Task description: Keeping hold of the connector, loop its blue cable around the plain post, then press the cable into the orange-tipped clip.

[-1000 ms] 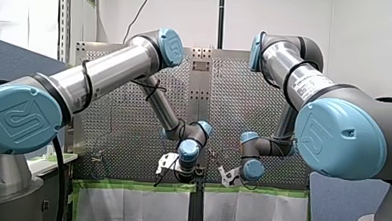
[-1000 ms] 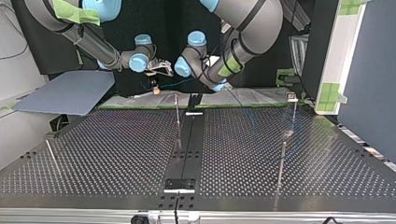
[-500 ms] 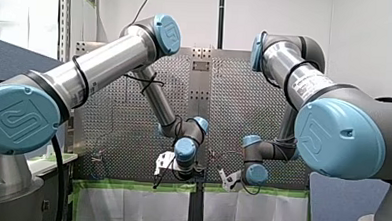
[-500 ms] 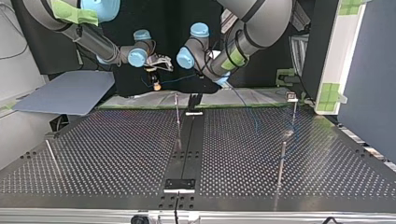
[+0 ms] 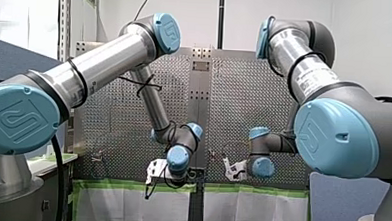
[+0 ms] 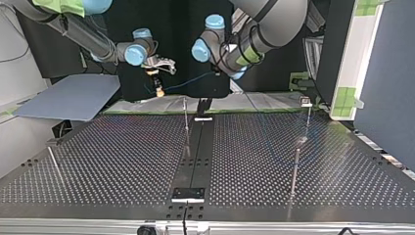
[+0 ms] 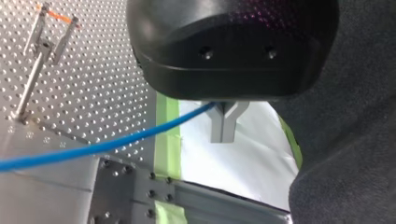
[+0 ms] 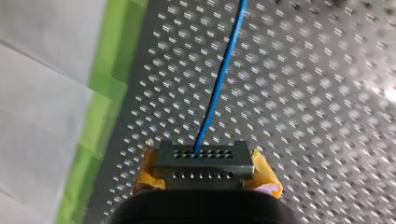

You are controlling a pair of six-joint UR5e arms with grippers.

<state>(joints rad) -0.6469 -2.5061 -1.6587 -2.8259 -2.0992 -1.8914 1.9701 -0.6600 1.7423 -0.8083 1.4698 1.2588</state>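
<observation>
In the right wrist view my right gripper (image 8: 204, 176) is shut on the grey connector (image 8: 204, 161), a yellow pad on each side. The blue cable (image 8: 219, 79) leaves the connector and runs ahead over the perforated table. In the left wrist view my left gripper (image 7: 224, 135) has its metal fingers shut, with the blue cable (image 7: 93, 149) passing between them near their base. The orange-tipped clip (image 7: 46, 32) stands on the table off to one side. In the top view my right gripper (image 6: 158, 89) hangs at the left and the cable (image 6: 188, 83) sags across towards my left arm (image 6: 220, 46). A plain post (image 6: 186, 122) stands below them.
More thin posts stand on the perforated table (image 6: 122, 161): one at the top view's right (image 6: 295, 171), one at its left (image 6: 55, 164), one further back (image 6: 308, 117). Green tape (image 7: 167, 135) and white paper (image 7: 233, 158) border the table's edge. A black strip (image 6: 198, 152) runs down the middle.
The grippers have moved apart. In the front view my left gripper went down and left, my right gripper right and up. The cable between them has stretched out.
</observation>
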